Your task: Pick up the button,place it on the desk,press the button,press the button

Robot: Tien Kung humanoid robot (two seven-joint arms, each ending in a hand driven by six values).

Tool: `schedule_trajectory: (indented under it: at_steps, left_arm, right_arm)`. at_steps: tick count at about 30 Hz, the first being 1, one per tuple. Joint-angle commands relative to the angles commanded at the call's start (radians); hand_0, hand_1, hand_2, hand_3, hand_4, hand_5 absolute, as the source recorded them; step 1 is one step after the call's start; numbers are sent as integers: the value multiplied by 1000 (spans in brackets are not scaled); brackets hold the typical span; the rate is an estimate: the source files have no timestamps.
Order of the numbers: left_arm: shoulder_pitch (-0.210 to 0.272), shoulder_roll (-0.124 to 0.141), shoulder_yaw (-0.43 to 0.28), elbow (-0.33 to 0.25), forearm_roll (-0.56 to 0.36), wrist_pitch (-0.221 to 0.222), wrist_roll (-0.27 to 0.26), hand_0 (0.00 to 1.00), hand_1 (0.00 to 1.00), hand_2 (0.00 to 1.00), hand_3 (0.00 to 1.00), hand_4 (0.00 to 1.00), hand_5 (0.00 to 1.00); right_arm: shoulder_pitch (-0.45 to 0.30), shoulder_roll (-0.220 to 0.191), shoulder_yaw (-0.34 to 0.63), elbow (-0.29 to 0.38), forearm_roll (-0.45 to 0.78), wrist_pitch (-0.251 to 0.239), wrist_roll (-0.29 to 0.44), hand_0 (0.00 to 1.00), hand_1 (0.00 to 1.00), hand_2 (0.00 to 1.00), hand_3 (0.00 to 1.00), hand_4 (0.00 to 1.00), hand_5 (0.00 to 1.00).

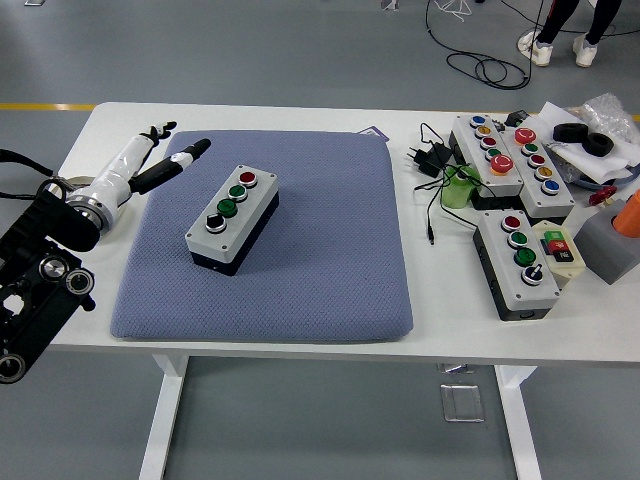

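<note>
Room: grey floor behind a white table (300, 118); black cables lie on the floor beyond the far edge, and the legs and white shoes of a person (560, 40) stand at the top right.
Button box: a grey and black control box (233, 219) with four buttons in a row (red, green, green, black) lies flat at a diagonal on the blue-grey pad (300, 270), a little left of the pad's middle.
Left hand: the left hand (165, 160) is to the far-left of the button box, over the pad's far-left corner; its fingers are stretched out and relaxed, holding nothing, and it is apart from the box.
Right hand: not visible anywhere.
Progress: the box is already set down on the pad, so the picking and placing seem to me done; the two presses seem left to do, since no finger is on a button.
Other things right of the box: beyond the pad's right edge are more control boxes (515, 262), a black power adapter (425, 158), a green object (458, 190), a tape roll (583, 137) and an orange thing (628, 212) cut by the picture's edge.
Hard to see: whether any button is already pushed down cannot be told; the finger ends of the left hand are small and partly dark against the pad.
</note>
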Motion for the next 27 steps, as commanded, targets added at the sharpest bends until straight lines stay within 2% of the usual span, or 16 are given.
schedule_trajectory:
  at_steps: [2, 4, 7, 10, 15, 17, 19, 27]
  left_arm:
    - [-4, -18, 7, 13, 39, -3, 17, 998, 998, 998, 998, 998, 998]
    - [-5, -25, 10, 18, 117, -4, 24, 998, 998, 998, 998, 998, 998]
    - [-6, -67, 22, 38, 239, -14, 56, 998, 998, 998, 998, 998, 998]
    - [-5, -92, 47, 40, 335, -26, 72, 998, 998, 998, 998, 998, 998]
    - [-13, -129, 75, 61, 352, -44, 97, 998, 998, 998, 998, 998, 998]
    - [-14, -137, 76, 67, 354, -47, 102, 998, 998, 998, 998, 998, 998]
    - [-17, -156, 80, 90, 362, -53, 111, 998, 998, 998, 998, 998, 998]
    - [-22, -193, 79, 155, 399, -64, 132, 998, 998, 998, 998, 998, 994]
  right_arm:
    - [1, 0, -1, 0, 0, 0, 0, 635, 480, 609, 565, 296, 248]
    - [1, 0, -2, 0, 0, 0, 0, 635, 480, 608, 565, 296, 248]
    - [3, -1, -5, 0, 5, 0, 1, 635, 480, 608, 565, 296, 248]
    - [4, -1, -7, 0, 7, -1, 1, 635, 480, 609, 565, 296, 248]
    - [5, -2, -5, 0, 2, 0, 1, 635, 479, 608, 565, 296, 247]
    - [5, -3, -5, 0, 0, 0, 1, 635, 479, 608, 565, 296, 247]
    - [3, -3, -4, 0, -1, 0, 1, 635, 479, 608, 565, 296, 247]
    - [1, -4, -4, 0, -3, 0, 2, 634, 480, 608, 565, 297, 248]
